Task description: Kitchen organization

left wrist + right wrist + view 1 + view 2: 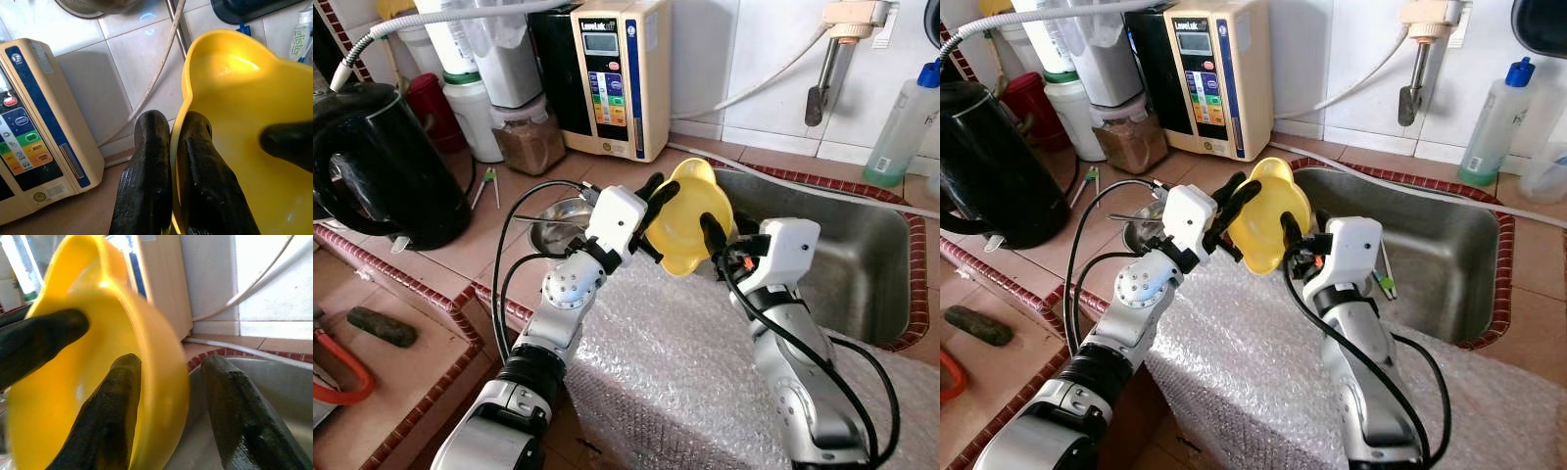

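A yellow bowl [690, 211] with a wavy rim hangs tilted on its side in the air, over the counter at the left edge of the steel sink [862, 264]. My left gripper [658, 191] is shut on the bowl's rim [178, 137], one finger inside and one outside. From the other side, my right gripper [724, 240] straddles the opposite rim. In the right wrist view one finger [112, 401] lies inside the bowl [63, 382] and the other [234, 406] stands apart outside it, so this gripper [171, 364] is open.
Bubble wrap [666, 362] covers the counter under my arms. A small steel bowl [558, 220] sits just left of them. A black kettle [372, 166], jars [524, 137] and a beige water machine [617, 78] line the back left. A blue-capped bottle [901, 127] stands behind the sink.
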Controlling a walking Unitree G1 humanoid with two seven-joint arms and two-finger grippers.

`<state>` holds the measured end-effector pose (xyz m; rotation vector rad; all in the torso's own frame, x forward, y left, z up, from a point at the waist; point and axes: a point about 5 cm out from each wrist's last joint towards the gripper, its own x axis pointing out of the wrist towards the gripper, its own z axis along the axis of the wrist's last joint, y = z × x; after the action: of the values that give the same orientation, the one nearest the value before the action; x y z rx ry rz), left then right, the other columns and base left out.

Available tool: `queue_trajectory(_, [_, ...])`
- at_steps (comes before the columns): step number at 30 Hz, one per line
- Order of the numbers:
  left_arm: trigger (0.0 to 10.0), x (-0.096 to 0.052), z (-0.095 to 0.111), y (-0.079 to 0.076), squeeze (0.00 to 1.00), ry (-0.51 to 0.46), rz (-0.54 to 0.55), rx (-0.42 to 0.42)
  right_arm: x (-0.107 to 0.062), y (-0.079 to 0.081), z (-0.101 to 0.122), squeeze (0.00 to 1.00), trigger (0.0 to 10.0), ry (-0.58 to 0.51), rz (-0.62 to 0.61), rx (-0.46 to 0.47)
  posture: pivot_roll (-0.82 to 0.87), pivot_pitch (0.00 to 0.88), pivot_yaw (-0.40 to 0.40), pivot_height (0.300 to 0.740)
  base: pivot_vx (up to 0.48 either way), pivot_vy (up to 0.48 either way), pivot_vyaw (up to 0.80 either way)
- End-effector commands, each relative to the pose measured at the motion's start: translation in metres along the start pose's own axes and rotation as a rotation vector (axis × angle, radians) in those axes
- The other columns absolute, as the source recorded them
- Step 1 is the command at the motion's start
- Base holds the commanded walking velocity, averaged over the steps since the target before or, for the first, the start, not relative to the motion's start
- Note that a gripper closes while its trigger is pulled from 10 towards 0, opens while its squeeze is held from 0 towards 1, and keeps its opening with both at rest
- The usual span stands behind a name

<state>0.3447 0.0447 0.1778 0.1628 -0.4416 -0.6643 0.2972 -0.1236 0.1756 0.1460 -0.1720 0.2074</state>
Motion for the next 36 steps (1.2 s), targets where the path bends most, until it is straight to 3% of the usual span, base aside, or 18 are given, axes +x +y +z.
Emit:
queue_trajectory(1, [0.0,0.0,0.004,0.003,0.0,-0.011,-0.004,0.008,0.003,-0.001,-0.003,0.0,0.0,0.008,-0.018,0.001,-0.05,0.0,0.123,0.74,0.0,0.0,0.0])
queue_trajectory(13, [0.0,-0.001,0.004,0.002,0.0,-0.009,0.003,0.006,0.017,-0.008,0.002,0.0,0.0,0.019,-0.125,0.001,-0.05,0.0,0.121,0.74,0.0,0.0,0.0])
queue_trajectory(18, [0.0,0.0,0.004,0.001,0.0,-0.007,0.003,0.008,0.017,-0.009,0.002,0.0,0.0,0.025,-0.137,-0.006,-0.05,0.0,0.126,0.74,0.0,0.0,0.0])
queue_trajectory(20, [0.4,0.001,0.004,0.0,0.0,-0.007,0.002,0.009,0.014,-0.012,-0.001,0.0,0.0,0.035,-0.152,-0.008,-0.05,0.0,0.127,0.74,0.0,0.0,0.0])
queue_trajectory(24, [0.1,0.001,0.004,0.002,0.0,-0.005,0.005,0.011,0.012,-0.015,-0.003,0.0,0.0,0.043,-0.166,-0.007,-0.05,0.0,0.13,0.74,0.0,0.0,0.0])
queue_trajectory(26, [0.7,0.002,0.005,0.002,0.0,-0.006,0.006,0.014,0.011,-0.017,-0.004,0.0,0.0,0.047,-0.175,-0.007,-0.05,0.0,0.132,0.74,0.0,0.0,0.0])
queue_trajectory(27, [1.8,0.002,0.005,0.002,0.0,-0.005,0.009,0.016,0.011,-0.017,-0.004,0.0,0.0,0.048,-0.177,-0.006,-0.05,0.0,0.132,0.74,0.0,0.0,0.0])
queue_trajectory(28, [3.8,0.001,0.004,0.003,0.0,0.001,0.015,0.003,0.011,-0.017,-0.004,0.0,0.0,0.048,-0.178,-0.006,-0.05,0.0,0.132,0.74,0.0,0.0,0.0])
queue_trajectory(29, [10.0,0.001,0.003,0.001,1.0,-0.001,-0.003,-0.053,0.011,-0.016,-0.004,0.0,0.0,0.048,-0.178,-0.005,-0.05,0.0,0.133,0.74,0.0,0.0,0.0])
queue_trajectory(36, [10.0,0.001,0.005,-0.002,1.0,-0.012,-0.056,-0.086,0.012,-0.016,-0.004,0.0,0.0,0.046,-0.181,-0.011,-0.04,0.0,0.131,0.74,0.0,0.0,0.0])
